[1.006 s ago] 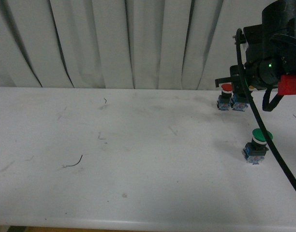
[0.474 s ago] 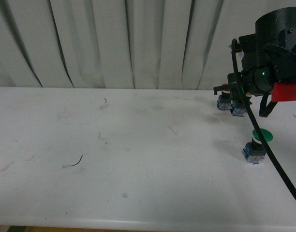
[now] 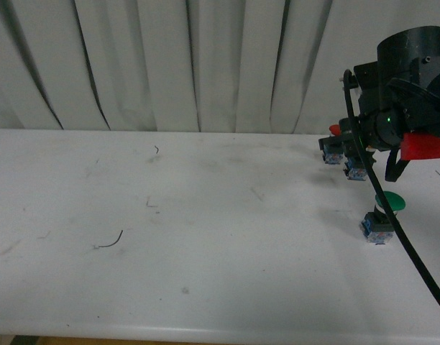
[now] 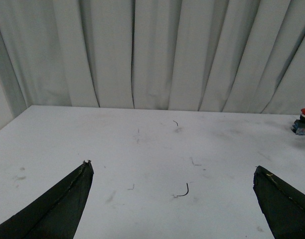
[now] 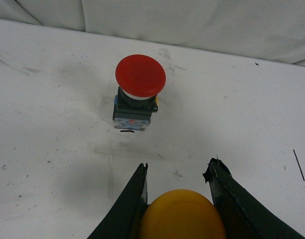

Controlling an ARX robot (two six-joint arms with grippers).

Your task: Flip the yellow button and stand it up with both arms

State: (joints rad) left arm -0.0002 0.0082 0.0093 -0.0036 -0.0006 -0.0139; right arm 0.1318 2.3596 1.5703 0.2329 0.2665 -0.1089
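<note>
Gripping the yellow button [image 5: 182,215] by its smooth domed cap risks slip; the blocky body likely offers flatter, rigid faces. The right gripper [image 5: 178,191] holds it by the cap between 2 fingers, above the table [image 3: 205,237], near the red switch [image 5: 138,89]. The left gripper [image 4: 172,199] hangs wide open, empty.
</note>
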